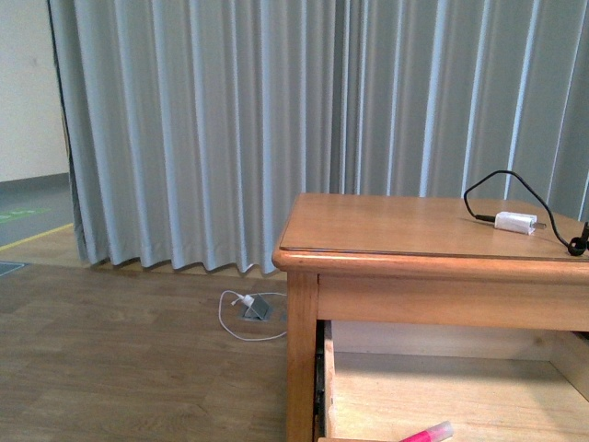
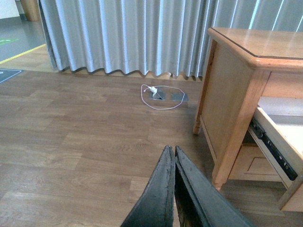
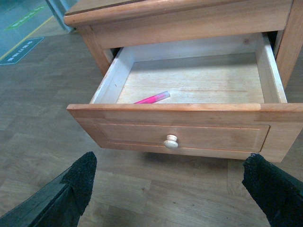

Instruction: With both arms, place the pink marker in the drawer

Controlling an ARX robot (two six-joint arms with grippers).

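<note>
There is one pink marker (image 1: 426, 433), one nightstand (image 1: 304, 368), one white charger plug (image 1: 515, 222) with one black cable (image 1: 488, 180), and one white cord (image 1: 241, 318) looped on the wood floor by a floor socket. A grey curtain (image 1: 230, 129) hangs behind everything.

The marker lies inside the pulled-out upper drawer (image 1: 442, 387), on its pale wooden bottom, near the front and tilted at an angle to it. The front view catches only the marker's tip at the lower edge. The right wrist view shows most of the marker (image 3: 152, 98), behind the drawer's front rim (image 3: 180, 108), and also the single round knob (image 3: 171, 141) on the panel. The plug and black cable on the tabletop show in the front view alone. The left wrist view shows the drawer's side wall (image 2: 277, 135) with its black slide rail, and it alone shows a second, lower drawer (image 2: 255, 165) set back in the frame.

The left jaws are pressed together with nothing between them, over bare floor well apart from the nightstand. The right jaws are spread wide, in front of the drawer and below the knob, holding and touching nothing.
</note>
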